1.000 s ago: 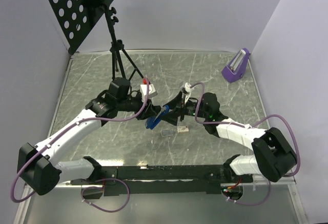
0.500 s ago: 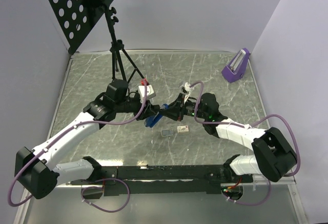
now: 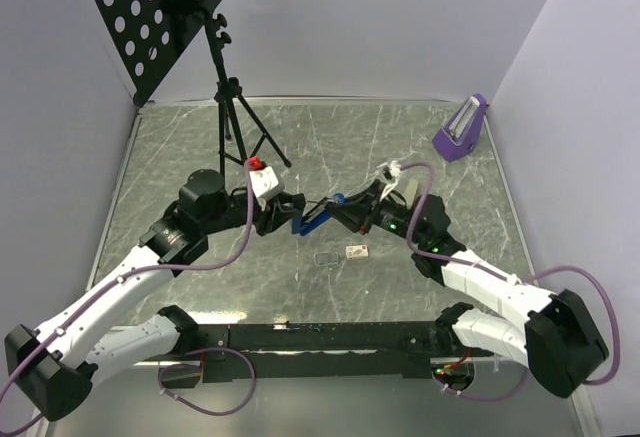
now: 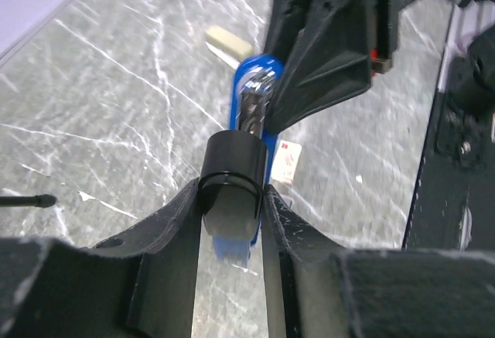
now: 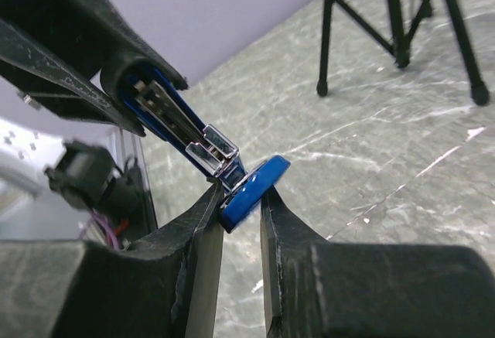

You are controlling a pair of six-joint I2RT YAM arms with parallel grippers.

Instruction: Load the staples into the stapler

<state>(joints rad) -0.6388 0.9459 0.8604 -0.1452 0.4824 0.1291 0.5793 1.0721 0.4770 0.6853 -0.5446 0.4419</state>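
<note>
Left hand (image 4: 230, 199) and right hand (image 5: 240, 199) clamp stapler (image 4: 254, 94); box (image 4: 286, 160) print illegible.

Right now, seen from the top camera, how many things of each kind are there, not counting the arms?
Stapler: 1
Staple box: 1
Grey tray: 1
Music stand: 1
Purple wedge: 1
Pale block: 1
Total: 6

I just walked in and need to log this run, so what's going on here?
Both arms hold the blue stapler between them, above the table. The left gripper is shut on its black rear end, and the right gripper pinches its blue front tip. Its metal channel is exposed. The small staple box and the grey tray lie on the table just below, apart from both grippers, so loading looks not yet done.
</note>
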